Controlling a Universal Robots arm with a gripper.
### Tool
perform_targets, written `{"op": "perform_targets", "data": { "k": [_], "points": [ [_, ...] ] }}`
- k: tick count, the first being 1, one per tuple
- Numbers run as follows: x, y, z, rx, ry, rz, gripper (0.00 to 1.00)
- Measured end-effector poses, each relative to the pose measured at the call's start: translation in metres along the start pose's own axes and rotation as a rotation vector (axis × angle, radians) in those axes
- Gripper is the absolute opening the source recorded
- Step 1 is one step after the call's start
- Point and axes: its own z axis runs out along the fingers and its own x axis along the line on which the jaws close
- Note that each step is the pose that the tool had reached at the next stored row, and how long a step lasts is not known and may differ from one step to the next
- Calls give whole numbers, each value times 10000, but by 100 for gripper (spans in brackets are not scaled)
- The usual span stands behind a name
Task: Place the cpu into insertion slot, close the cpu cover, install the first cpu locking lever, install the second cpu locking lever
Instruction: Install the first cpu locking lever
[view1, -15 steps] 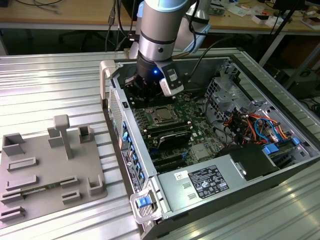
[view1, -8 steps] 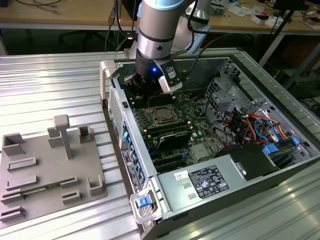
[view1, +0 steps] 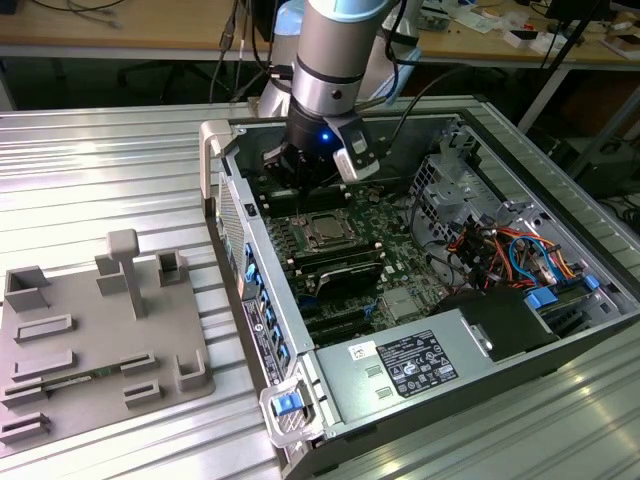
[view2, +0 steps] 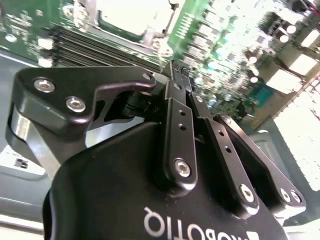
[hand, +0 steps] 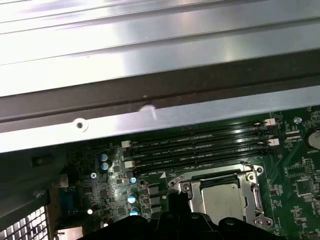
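The claw looks drawn shut, its black fingers meeting at the tips with nothing between them. It hangs low over the green circuit board, just beside the insertion slot. The cpu sits in that slot, a flat square with a dull silvery-grey top. The cpu cover, a thin bright metal frame with a square cut-out, seems to lie flat around it. Whether either of the 2 locking levers is hooked I cannot tell.

By my reading the work stands at the levers. To do that well, the closed tips should bear on the thin lever alone. They should press it down and sideways under its catch in 1 smooth sweep. They should also keep off the chip's top, the small blue capacitors and the long black memory slots close by.

Further out, the grey sheet-steel computer case rests on a ribbed aluminium counter. A grey moulded parts holder with blocky posts lies on the exterior view's left.
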Motion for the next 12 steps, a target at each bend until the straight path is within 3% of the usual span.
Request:
{"op": "perform_targets", "data": {
  "k": [4, 8, 12],
  "points": [
    [-98, 15, 5, 2, 3, -16, 11],
    [-94, 4, 4, -12, 19, -295, 11],
    [-45, -46, 0, -20, 32, -496, 11]
  ]
}}
